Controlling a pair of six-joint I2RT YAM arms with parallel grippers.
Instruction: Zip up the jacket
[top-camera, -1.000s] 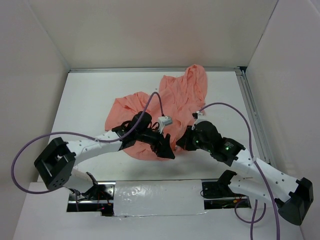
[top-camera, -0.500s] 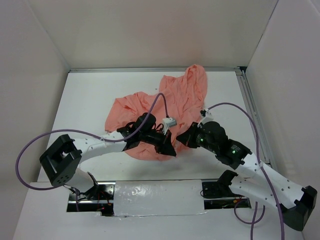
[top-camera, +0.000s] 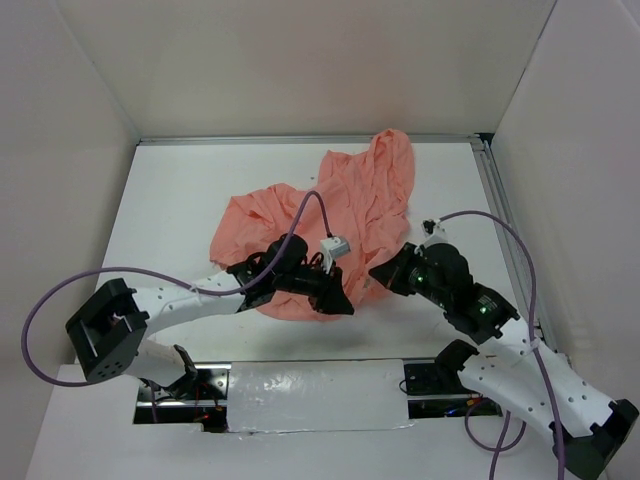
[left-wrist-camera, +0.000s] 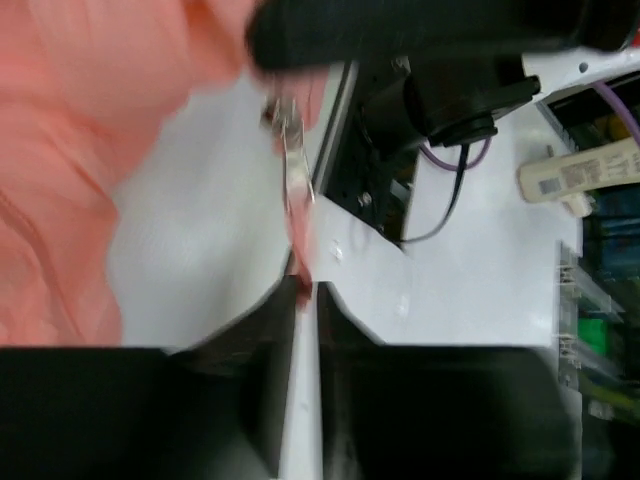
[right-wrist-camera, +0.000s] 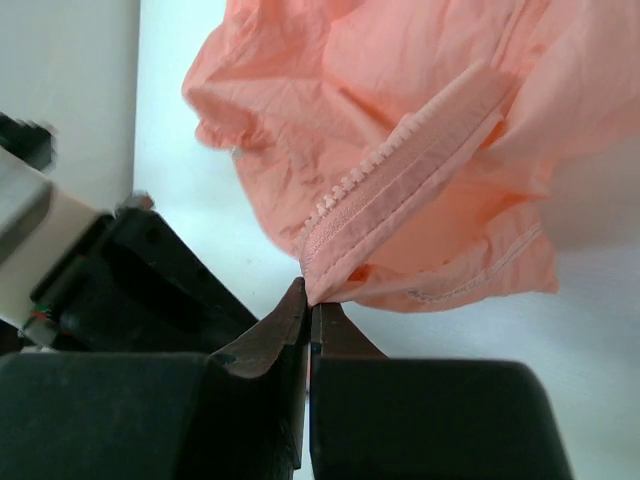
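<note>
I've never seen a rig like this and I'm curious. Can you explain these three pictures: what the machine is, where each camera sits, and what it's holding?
These are two robot arms bolted to a white table. One picture looks down from above; the other two come from a small camera on each wrist. A crumpled pink jacket lies on the table. The left claw is slightly open around a thin pink strip near a metal zipper pull. The right claw pinches the end of a zipper edge, whose teeth are showing.
</note>
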